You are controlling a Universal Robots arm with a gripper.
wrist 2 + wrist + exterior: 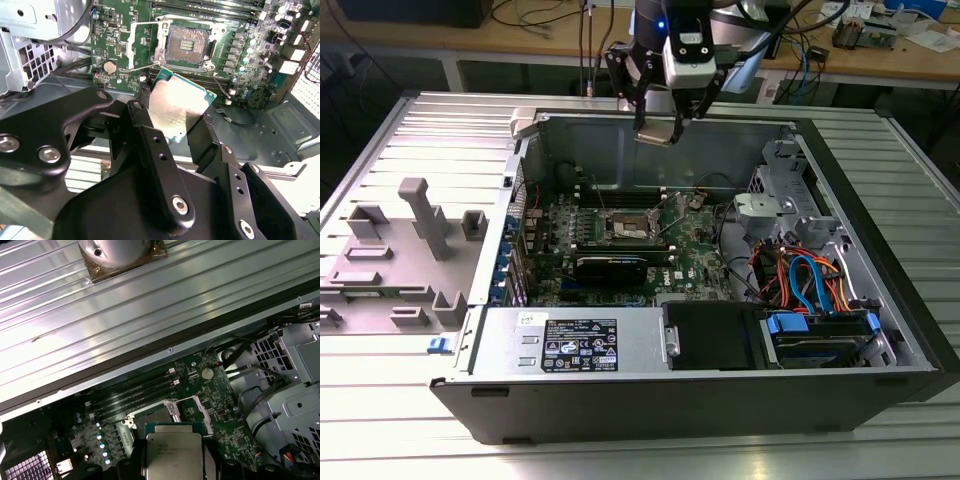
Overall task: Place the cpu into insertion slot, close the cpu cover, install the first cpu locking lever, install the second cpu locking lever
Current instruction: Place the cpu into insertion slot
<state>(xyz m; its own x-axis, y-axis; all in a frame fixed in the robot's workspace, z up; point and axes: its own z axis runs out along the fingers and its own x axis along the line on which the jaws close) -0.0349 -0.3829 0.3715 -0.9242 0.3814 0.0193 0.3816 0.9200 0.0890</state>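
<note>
My gripper (657, 126) hangs over the back wall of the open computer case, shut on the cpu (655, 133), a flat square silver chip. The second wrist view has the cpu (174, 106) clamped by its edges between my two black fingers (141, 114). Beyond and below it lies the insertion slot (187, 44), an empty dark socket with a silvery rim. The cpu cover (143, 44) stands swung open beside the socket. Two thin wire levers (220, 83) stick out unlatched. In the exterior view the insertion slot (624, 229) sits mid-board. The first wrist view has the cpu (173, 452) just in front of the slot (155, 415).
Long black memory slots (620, 200) run behind the socket, and a black card (612, 268) lies in front of it. A drive cage with blue and orange cables (810, 285) stands at the exterior view's right. Grey fixtures (415, 235) stand on the table outside the case.
</note>
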